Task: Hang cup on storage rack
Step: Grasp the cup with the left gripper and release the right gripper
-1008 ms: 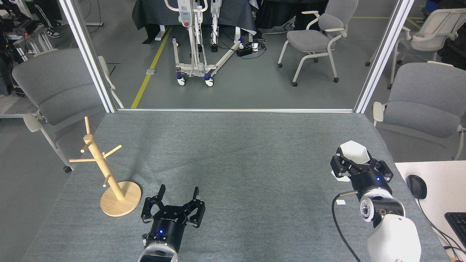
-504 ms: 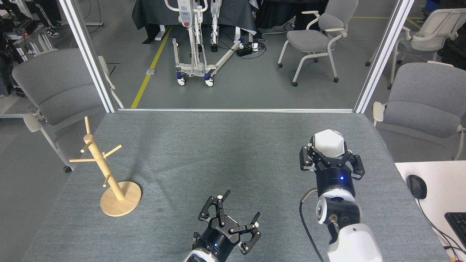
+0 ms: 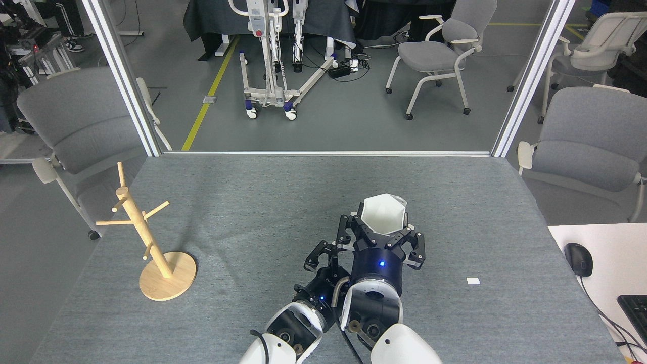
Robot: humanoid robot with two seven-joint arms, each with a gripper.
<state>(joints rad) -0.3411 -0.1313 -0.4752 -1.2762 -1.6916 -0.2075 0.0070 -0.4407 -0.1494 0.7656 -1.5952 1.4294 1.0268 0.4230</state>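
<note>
Leftmost on the grey table [image 3: 263,202] stands the storage rack [image 3: 146,237], a slanted wooden post with thin pegs on a round disc base, all its pegs bare. Nothing lies between it and the arms. Further right, near the table's middle and front, the left gripper [image 3: 323,255] sits low, tucked just beside and partly behind the right arm; its fingers look spread and empty, though most of it is hidden. Immediately right of it, the right gripper [image 3: 381,235] is clamped around the cup [image 3: 384,215], whose white hexagonal mouth faces up and toward the camera, lifted off the table as far as I can judge. The handle is barely visible from here. A small white tag [image 3: 473,280] lies on the table to the right.

Judging by this, the step in hand is either carrying the cup toward the rack or handing it over to the left gripper. Next, the handle must be turned outward and threaded over a free peg, well apart to the left.
</note>
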